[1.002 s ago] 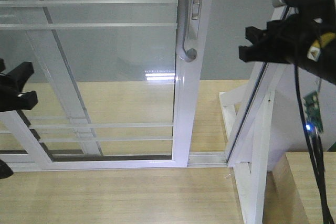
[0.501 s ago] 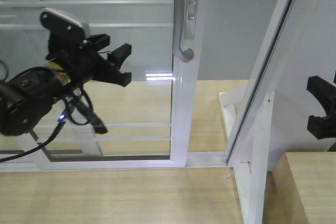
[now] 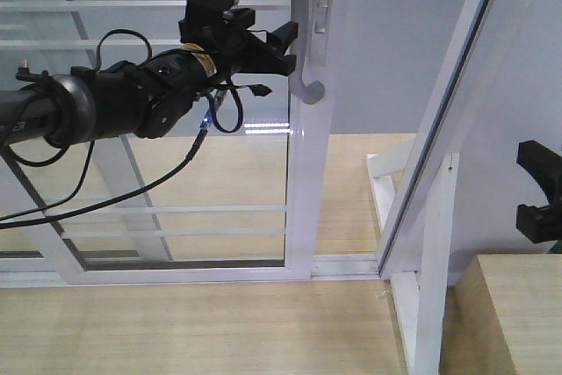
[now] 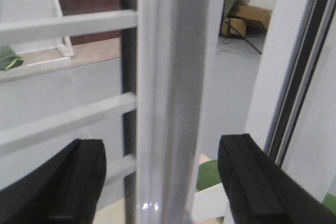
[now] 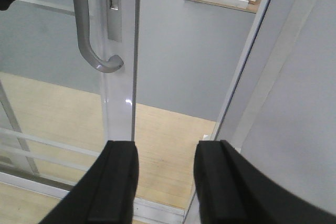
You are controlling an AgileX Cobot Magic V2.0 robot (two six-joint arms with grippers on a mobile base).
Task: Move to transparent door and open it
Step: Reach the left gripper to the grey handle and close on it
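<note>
Up by the handle [image 3: 309,76] of the transparent door [image 3: 303,182], left claw [image 3: 290,47] spread wide, framing its stile [image 4: 168,103]; right claw [image 3: 531,183] also wide, holding nothing, well apart.

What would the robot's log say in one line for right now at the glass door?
left tool open, at transparent door stile by handle | right tool open, away from door | nothing gripped

Left hand [image 3: 287,46] spread, right hand [image 3: 532,184] seemingly spread
</note>
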